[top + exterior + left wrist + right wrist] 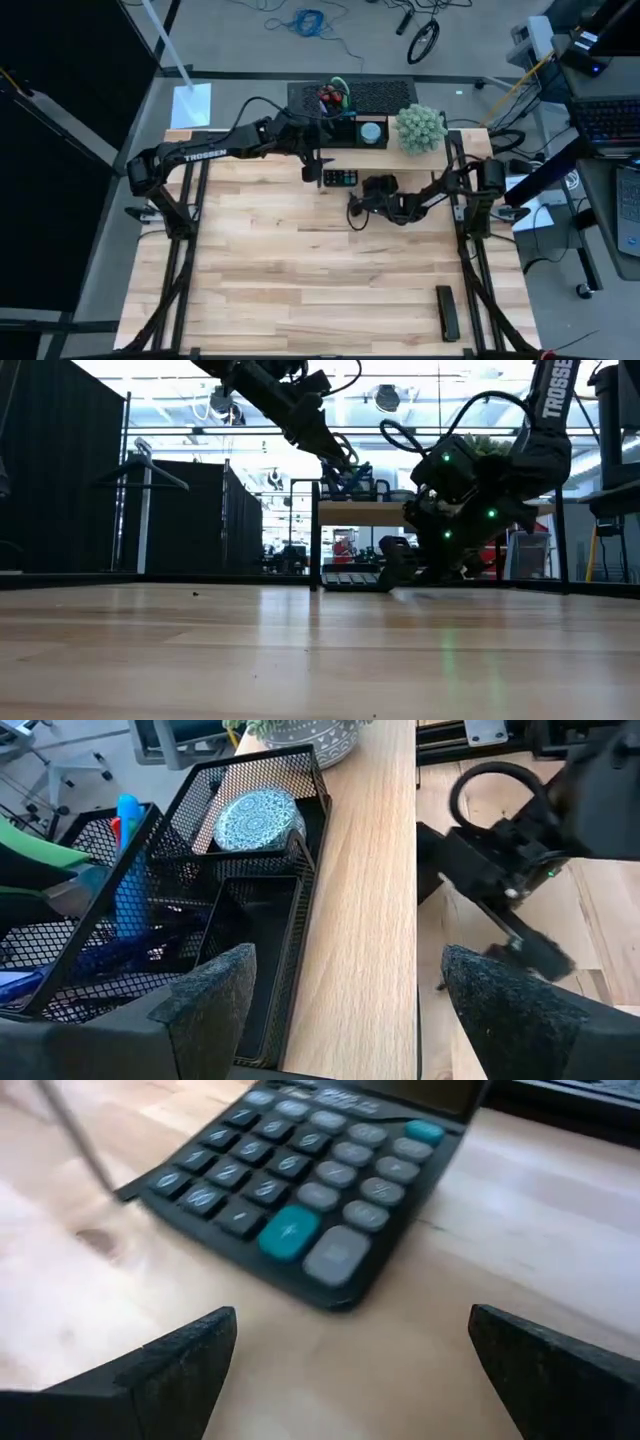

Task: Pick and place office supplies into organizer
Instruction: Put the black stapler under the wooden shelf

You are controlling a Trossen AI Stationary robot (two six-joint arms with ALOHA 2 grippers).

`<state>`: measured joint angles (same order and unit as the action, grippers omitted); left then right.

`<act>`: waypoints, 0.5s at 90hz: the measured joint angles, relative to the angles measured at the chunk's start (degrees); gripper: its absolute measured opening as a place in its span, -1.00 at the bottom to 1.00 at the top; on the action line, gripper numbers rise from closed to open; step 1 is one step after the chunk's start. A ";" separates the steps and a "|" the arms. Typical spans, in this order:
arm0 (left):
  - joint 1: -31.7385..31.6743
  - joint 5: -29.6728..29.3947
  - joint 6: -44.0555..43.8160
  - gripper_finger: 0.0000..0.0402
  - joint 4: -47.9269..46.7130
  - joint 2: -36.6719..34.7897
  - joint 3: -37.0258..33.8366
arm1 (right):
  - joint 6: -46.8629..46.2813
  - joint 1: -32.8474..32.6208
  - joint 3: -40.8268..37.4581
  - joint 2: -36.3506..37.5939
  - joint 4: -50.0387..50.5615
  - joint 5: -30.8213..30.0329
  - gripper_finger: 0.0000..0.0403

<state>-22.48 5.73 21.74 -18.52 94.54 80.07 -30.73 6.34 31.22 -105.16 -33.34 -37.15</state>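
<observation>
Black calculator point(300, 1190) with grey keys and a few teal ones, flat on the wooden table point(300, 280), just ahead of the right gripper point(352, 1320) and tilted across its line. Pale wooden shelf riser point(365, 870) directly under and ahead of the left gripper point(350, 960). Fuzzy green plant ball point(419, 128) in a patterned grey pot on that riser, farther ahead of the left gripper. Slim black block point(447, 312), possibly a remote, well behind the right gripper near the table's front edge.
</observation>
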 joint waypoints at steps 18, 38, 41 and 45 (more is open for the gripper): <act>0.00 0.01 -0.04 0.54 -0.19 0.00 0.00 | -0.37 -3.87 0.11 3.72 5.67 10.59 0.91; 0.13 0.01 -0.33 0.54 -0.59 0.00 -0.02 | -8.98 -8.77 0.02 18.66 30.80 16.46 0.91; 0.24 0.01 -0.35 0.54 -0.66 0.00 -0.02 | -10.62 -9.32 0.04 21.19 34.51 17.34 0.91; 0.36 0.00 -0.36 0.54 -0.62 0.00 -0.02 | -13.28 -9.97 0.07 24.47 39.43 19.22 0.91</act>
<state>-22.11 5.73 21.38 -19.15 94.54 80.05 -44.02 -3.62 31.29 -80.69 6.09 -17.93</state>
